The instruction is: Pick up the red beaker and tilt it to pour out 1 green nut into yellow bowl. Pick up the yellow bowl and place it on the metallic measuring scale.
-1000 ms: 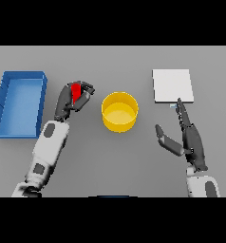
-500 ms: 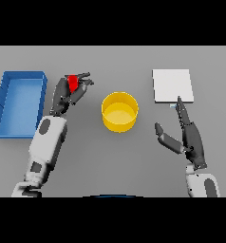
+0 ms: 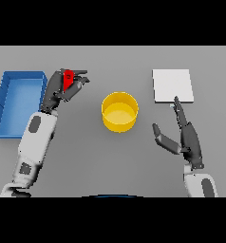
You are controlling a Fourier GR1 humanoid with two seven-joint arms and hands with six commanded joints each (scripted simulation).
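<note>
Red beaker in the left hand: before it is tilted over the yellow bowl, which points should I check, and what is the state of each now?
1. Left hand curled round the red beaker: ok.
2. Beaker above the yellow bowl: not ok; it is off to the bowl's left, near the blue bin.
3. Green nut inside the beaker: cannot tell, none is visible.
4. Bowl free of nuts: ok, its inside shows only yellow.
5. Right hand apart from the bowl: ok, open and off to its right.
6. Metallic scale with nothing on it: ok.
</note>
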